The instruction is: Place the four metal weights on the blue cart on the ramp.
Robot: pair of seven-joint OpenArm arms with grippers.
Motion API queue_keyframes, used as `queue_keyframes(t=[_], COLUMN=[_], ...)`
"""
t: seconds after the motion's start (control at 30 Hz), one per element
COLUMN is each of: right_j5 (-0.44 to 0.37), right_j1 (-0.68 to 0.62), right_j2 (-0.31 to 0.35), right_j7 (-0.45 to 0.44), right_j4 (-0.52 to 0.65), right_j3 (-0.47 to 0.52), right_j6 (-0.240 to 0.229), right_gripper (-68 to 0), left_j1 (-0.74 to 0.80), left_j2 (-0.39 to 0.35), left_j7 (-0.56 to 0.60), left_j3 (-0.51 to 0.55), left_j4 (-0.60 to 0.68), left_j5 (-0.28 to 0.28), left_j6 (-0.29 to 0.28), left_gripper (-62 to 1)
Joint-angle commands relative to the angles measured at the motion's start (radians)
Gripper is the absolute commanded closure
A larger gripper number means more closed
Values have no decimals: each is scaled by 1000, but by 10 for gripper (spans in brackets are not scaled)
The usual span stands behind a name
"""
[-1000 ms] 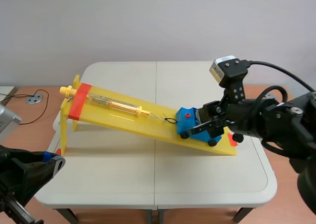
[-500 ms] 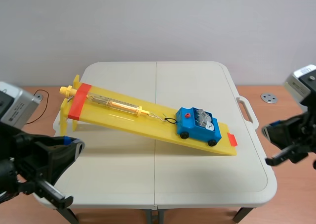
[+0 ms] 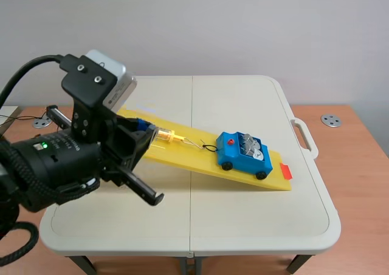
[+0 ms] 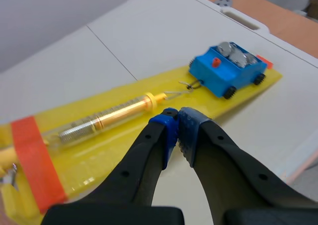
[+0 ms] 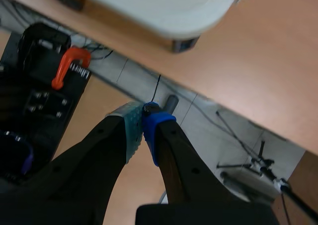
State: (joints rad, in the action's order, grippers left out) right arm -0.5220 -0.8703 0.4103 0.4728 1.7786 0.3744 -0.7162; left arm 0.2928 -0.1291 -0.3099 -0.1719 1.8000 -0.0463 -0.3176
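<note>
Judging from the scene view, the loading step looks finished. The blue cart (image 3: 243, 154) stands low on the yellow ramp (image 3: 188, 159), toward the right edge of the table (image 3: 261, 220). Its open top holds the metal weights (image 3: 251, 144), shiny discs packed close together. I cannot count four for sure from here. A spring scale (image 3: 165, 135) lies higher on the ramp, joined to the cart by a thin wire. The left arm (image 3: 67, 156) hangs over the near left part of the table and hides the upper end of the ramp. The right arm is not seen.

From the left wrist view, the left jaws are pressed together with nothing between them, above the middle of the ramp and just beside the scale. The cart (image 4: 226, 72) is ahead, well apart, and about four discs overlap inside it.

From the right wrist view, the right jaws are also pressed together and empty, off the table and over the floor (image 5: 268, 61).

No loose weight is visible, so the next move probably has to do with the spring scale.
</note>
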Motion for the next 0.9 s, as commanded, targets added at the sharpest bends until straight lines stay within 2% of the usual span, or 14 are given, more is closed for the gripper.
queue_keyframes(t=[0.0,0.17,0.47,0.87], right_j5=[-69,-66,-62,-61], right_j1=[-44,-137,-158,-157], right_j2=[43,43,11,11], right_j7=[-94,-95,-97,-97], right_j4=[101,101,101,101], right_j3=[29,55,72,72], right_j6=[-29,-29,-29,-29], right_gripper=[-6,-6,-6,-6], left_j1=[-63,-140,-240,-246], left_j2=[33,60,65,65], left_j7=[119,138,141,145], left_j3=[20,7,7,8], left_j4=[12,-82,-204,-217], left_j5=[34,-11,-26,-26], left_j6=[43,83,122,122], left_gripper=[-27,-27,-27,-27])
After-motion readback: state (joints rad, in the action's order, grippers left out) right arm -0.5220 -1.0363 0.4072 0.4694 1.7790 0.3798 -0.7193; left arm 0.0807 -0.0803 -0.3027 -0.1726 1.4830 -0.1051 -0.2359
